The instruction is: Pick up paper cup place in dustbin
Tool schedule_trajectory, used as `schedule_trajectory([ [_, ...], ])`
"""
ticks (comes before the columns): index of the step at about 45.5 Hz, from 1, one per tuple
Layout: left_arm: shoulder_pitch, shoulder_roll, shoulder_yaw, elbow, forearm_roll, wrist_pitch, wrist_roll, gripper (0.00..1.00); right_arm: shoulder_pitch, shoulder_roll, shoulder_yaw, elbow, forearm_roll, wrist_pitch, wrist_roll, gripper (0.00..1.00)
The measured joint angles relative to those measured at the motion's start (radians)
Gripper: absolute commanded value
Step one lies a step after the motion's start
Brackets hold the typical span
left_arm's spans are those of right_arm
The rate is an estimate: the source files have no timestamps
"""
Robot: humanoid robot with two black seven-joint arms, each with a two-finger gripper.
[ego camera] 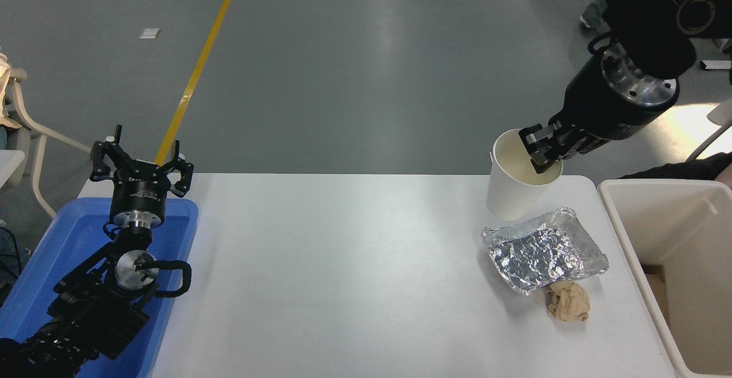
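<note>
My right gripper [543,150] is shut on the rim of the white paper cup [512,186], one finger inside its cream interior. It holds the cup upright, high above the table's far right part. The cream-beige dustbin [623,218] stands to the right of the table, its open top to the right of and below the cup. My left gripper [142,163] is parked open over the blue tray at the lower left.
A crumpled silver foil tray [543,250] lies on the white table [343,275] below the cup, with a tan paper wad [567,302] in front of it. A blue plastic tray [68,241] sits at the table's left edge. A chair [23,115] stands at the far left.
</note>
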Motion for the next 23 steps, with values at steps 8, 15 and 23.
schedule_trajectory([
  [8,0.000,0.000,0.000,0.000,0.000,0.000,0.000,0.99,0.006,-0.127,-0.102,-0.042,-0.103,-0.017,0.013,0.00],
  [15,0.000,0.000,0.000,0.000,0.000,0.000,0.000,0.99,-0.053,-0.274,-0.155,-0.145,-0.228,-0.069,0.029,0.00],
  [23,0.000,0.000,0.000,0.000,0.000,0.000,0.000,0.99,-0.255,-0.400,-0.153,-0.322,-0.330,-0.224,0.065,0.00],
])
